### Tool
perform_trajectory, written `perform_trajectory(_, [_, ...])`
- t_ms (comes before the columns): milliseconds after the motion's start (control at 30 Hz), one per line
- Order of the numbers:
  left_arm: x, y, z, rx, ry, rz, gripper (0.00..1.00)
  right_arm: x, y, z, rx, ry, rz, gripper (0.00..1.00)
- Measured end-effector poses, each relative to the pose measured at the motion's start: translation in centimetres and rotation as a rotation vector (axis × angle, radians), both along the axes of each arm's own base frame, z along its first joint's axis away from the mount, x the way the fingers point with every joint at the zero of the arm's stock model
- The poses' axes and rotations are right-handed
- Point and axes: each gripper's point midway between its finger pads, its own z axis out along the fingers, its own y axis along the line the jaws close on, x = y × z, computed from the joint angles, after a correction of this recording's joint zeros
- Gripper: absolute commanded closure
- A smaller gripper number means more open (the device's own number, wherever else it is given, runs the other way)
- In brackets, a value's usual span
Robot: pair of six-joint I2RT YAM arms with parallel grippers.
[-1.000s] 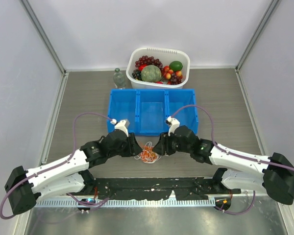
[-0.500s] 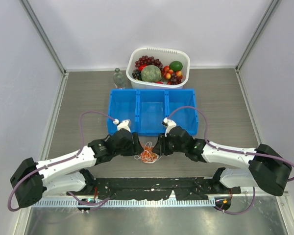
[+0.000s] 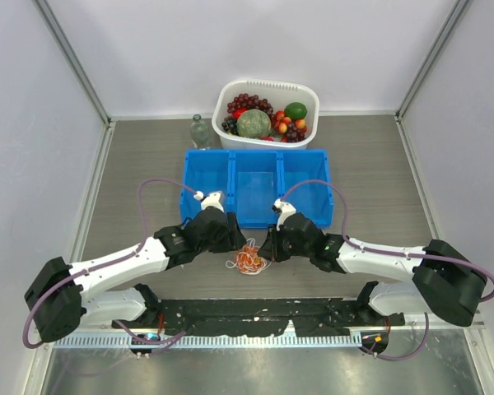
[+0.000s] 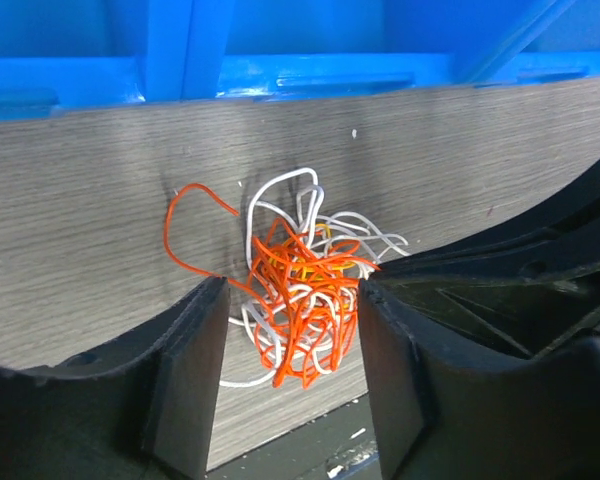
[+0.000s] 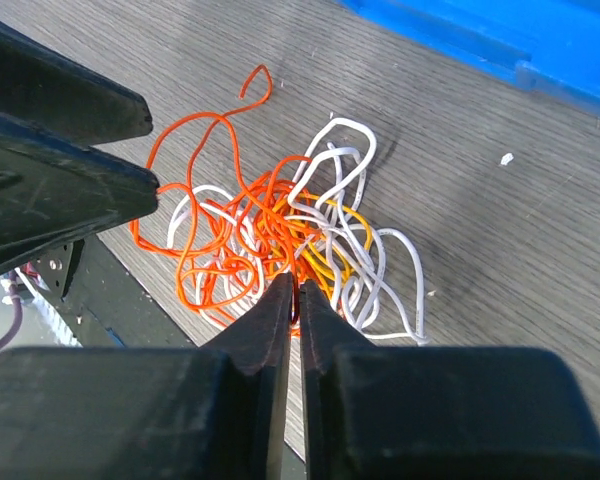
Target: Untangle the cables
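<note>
Orange + white cables (image 3: 248,260): one messy ball on grey table (image 3: 140,173), just near side of blue bin (image 3: 255,153), btw both arms.
L gripper (image 4: 290,300): spread wide, one finger each side of ball.
R gripper (image 5: 298,288): fingers pressed together, tips in ball's middle, pinching orange strands.
Far end: white basket (image 3: 267,84) w/ fruit.
</note>
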Motion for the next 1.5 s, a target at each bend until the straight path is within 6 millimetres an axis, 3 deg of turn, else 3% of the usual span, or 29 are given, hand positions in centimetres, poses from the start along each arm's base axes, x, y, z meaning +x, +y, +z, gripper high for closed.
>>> perform_trajectory(100, [0.1,-0.1,-0.4,0.006,0.007,0.0,0.57,0.0,0.0,0.0,0.002,0.0,0.0,0.99])
perform_trajectory(200, [0.2,-0.2,-0.3,0.001,0.001,0.002,0.71,0.0,0.0,0.0,0.003,0.001,-0.001,0.99])
perform_trajectory(333, [0.3,-0.1,-0.5,0.013,-0.003,0.001,0.83,-0.1,-0.1,0.4,0.015,-0.003,-0.004,0.99])
perform_trajectory(400, [0.4,0.0,-0.9,0.031,0.0,-0.004,0.84,-0.3,-0.3,0.5,0.024,-0.003,-0.009,0.99])
perform_trajectory(533, [0.3,0.1,-2.2,0.067,0.023,-0.011,0.75,-0.4,-0.6,0.7,0.032,-0.007,-0.021,0.99])
perform_trajectory(700, [0.1,-0.2,-2.4,0.061,0.037,-0.02,1.0,-0.3,-0.7,0.8,0.033,-0.012,-0.026,0.99])
perform_trajectory(933, [0.3,0.6,-2.3,0.092,0.019,-0.005,1.0,0.2,-1.7,0.6,-0.005,-0.028,-0.077,0.99])
perform_trajectory(1067, [0.6,2.4,0.6,0.079,-0.071,0.04,1.0,1.4,-4.0,2.4,-0.015,-0.105,-0.19,0.99])
perform_trajectory(1233, [0.6,5.6,7.1,-0.041,-0.248,0.132,1.0,2.6,-7.8,7.7,0.084,-0.264,-0.369,0.99])
perform_trajectory(1400, [-1.1,6.7,12.7,-0.227,-0.378,0.105,1.0,2.0,-8.1,12.7,0.253,-0.351,-0.376,0.99])
perform_trajectory(1500, [-2.0,7.2,14.4,-0.283,-0.422,0.079,1.0,1.9,-7.8,13.4,0.265,-0.356,-0.368,0.99])
